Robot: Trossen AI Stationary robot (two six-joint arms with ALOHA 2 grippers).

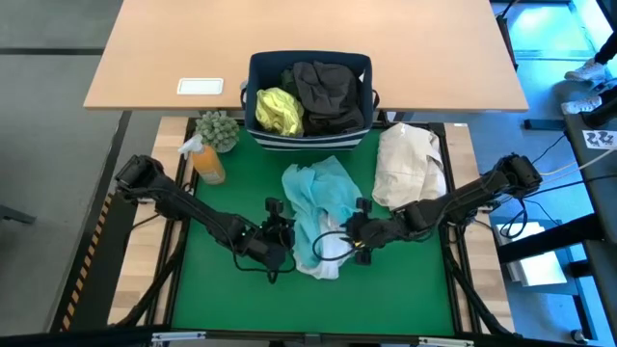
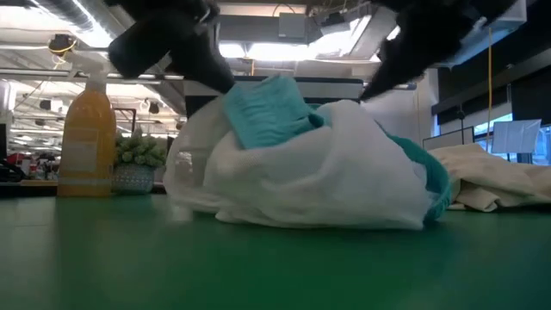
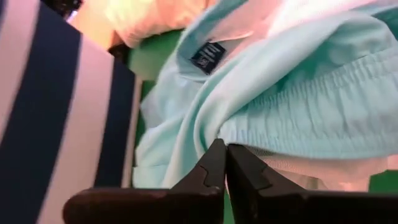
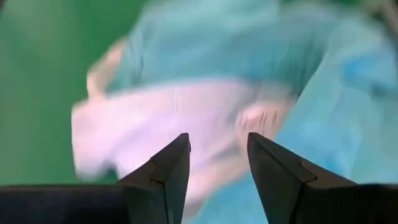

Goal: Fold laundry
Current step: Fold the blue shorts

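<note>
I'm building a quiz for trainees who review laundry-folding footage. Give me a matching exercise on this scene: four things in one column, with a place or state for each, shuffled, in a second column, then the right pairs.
Things:
1. turquoise garment
2. yellow-green shirt
3. left gripper
4. orange spray bottle

Places or states:
A. inside the navy bin
B. crumpled on the green mat, between the two grippers
C. standing at the mat's far left corner, beside a small plant
D. fingers shut at the garment's edge

Pairs: 1-B, 2-A, 3-D, 4-C
</note>
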